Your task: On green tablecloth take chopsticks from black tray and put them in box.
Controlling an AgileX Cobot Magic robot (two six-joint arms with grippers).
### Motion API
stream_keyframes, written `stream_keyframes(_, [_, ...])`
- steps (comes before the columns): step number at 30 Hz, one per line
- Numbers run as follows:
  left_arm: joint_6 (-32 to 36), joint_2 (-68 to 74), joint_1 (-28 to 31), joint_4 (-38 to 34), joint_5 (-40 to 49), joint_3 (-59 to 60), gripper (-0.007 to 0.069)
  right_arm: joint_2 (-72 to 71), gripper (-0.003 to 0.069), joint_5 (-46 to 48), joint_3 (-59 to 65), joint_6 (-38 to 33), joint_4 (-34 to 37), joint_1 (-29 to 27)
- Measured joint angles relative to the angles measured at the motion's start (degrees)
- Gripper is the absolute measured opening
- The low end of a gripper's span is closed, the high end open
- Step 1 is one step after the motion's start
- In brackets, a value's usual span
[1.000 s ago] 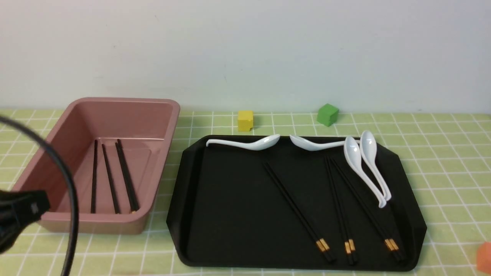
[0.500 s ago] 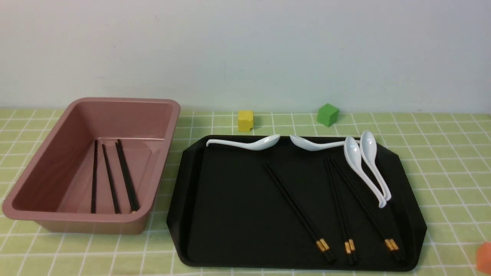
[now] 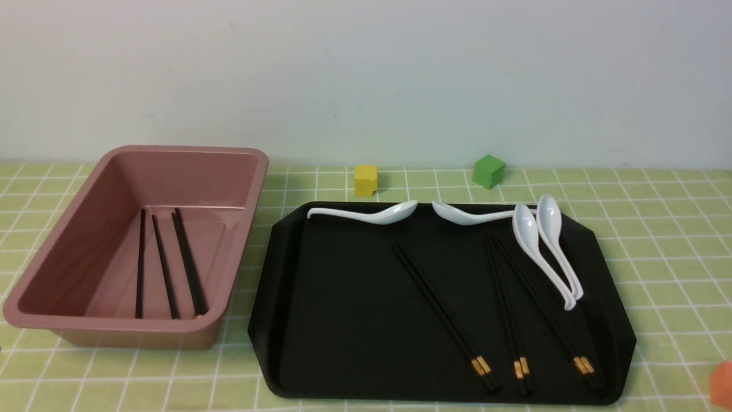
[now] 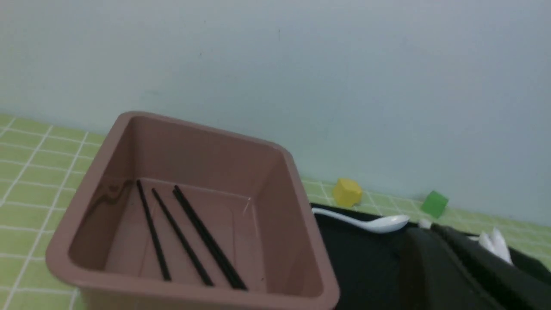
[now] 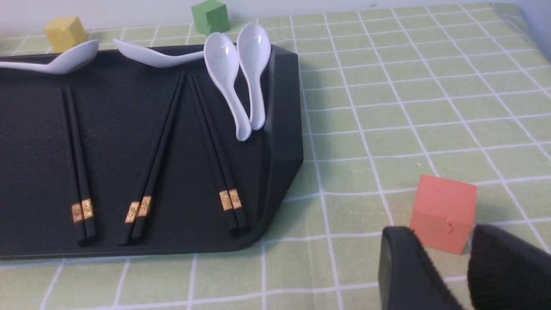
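Pale wall backs the green tablecloth (image 3: 657,229), where the black tray (image 3: 343,320) fills the lower centre-right of the front view and the box (image 3: 251,189) sits at left, already holding some chopsticks. Three pairs of chopsticks (image 3: 443,312) remain on the tray, the rightmost just left of two white spoons (image 3: 546,252). The right gripper (image 5: 447,269), narrowly parted and empty, hovers beside an orange cube (image 5: 443,213). The left gripper (image 4: 452,267) is shut and empty. Likely risk: grabbing the rightmost pair drags the spoons.
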Motion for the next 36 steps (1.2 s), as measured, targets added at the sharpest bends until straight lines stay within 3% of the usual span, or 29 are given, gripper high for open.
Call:
stream_keyframes(6, [0.0,-2.97,3.08,0.35,1.16,9.62,-0.0012,0.0,0.0239,0.0,0.0,0.0,0.0,0.0])
stream_keyframes(13, [0.0,-5.3,7.63,0.94,11.11,10.37,-0.0009,-0.05,0.0239,0.0,0.0,0.0,0.0,0.0])
stream_keyframes(36, [0.0,-5.3,4.8,1.01,11.73,10.37,0.0006,-0.05,0.0239,0.0,0.0,0.0,0.0,0.0])
